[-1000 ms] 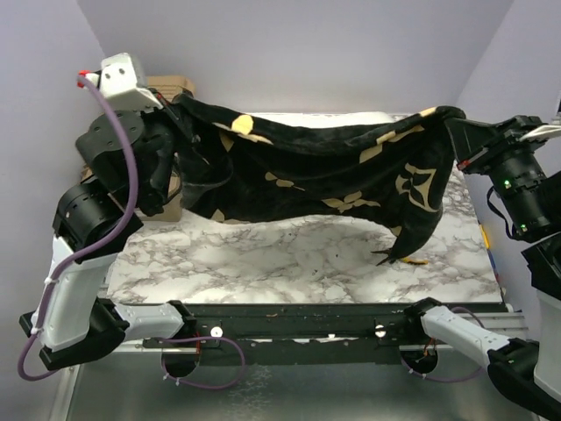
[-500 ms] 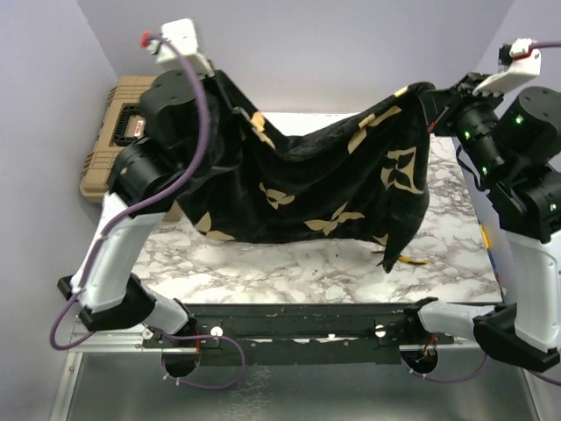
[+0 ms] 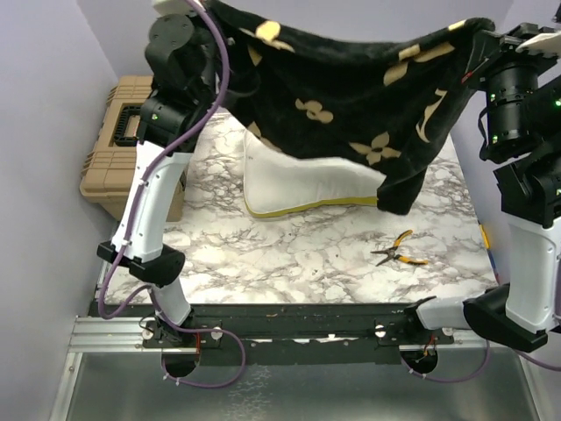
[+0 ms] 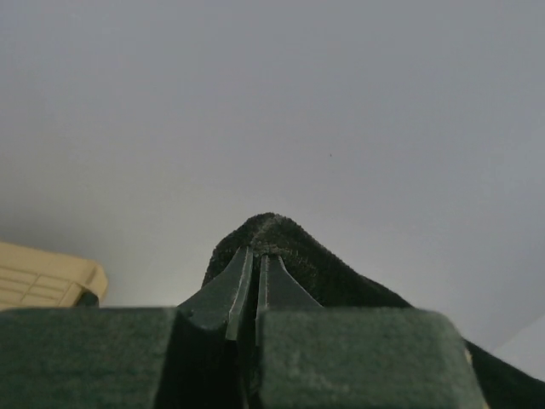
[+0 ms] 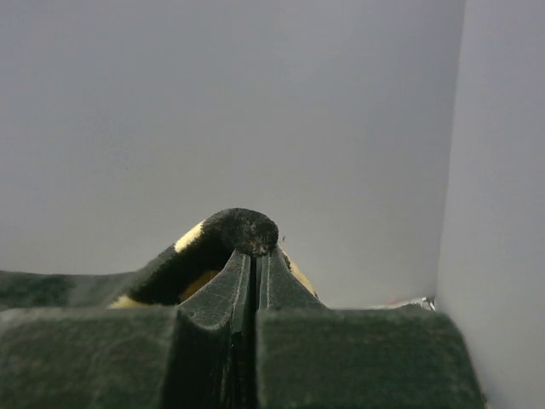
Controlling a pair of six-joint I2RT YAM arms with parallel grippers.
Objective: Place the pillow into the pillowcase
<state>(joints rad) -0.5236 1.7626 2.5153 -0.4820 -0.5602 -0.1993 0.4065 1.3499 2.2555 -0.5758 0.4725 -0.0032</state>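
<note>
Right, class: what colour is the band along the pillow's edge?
Yellow band on the cream-white pillow; clearest in the top external view.

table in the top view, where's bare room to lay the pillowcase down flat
Bare marble runs across the front of the table, from the yellow edge of the pillow to the near edge, left of the pliers. Crowded: the back, where the pillow lies under the hanging pillowcase.

Hidden under hanging pillowcase [image 3: 351, 88]: far part of pillow [image 3: 307, 189]. Cut off at overhead top edge: pillowcase's left corner. Behind left arm [image 3: 156, 189]: part of tan toolbox [image 3: 107, 167].
</note>
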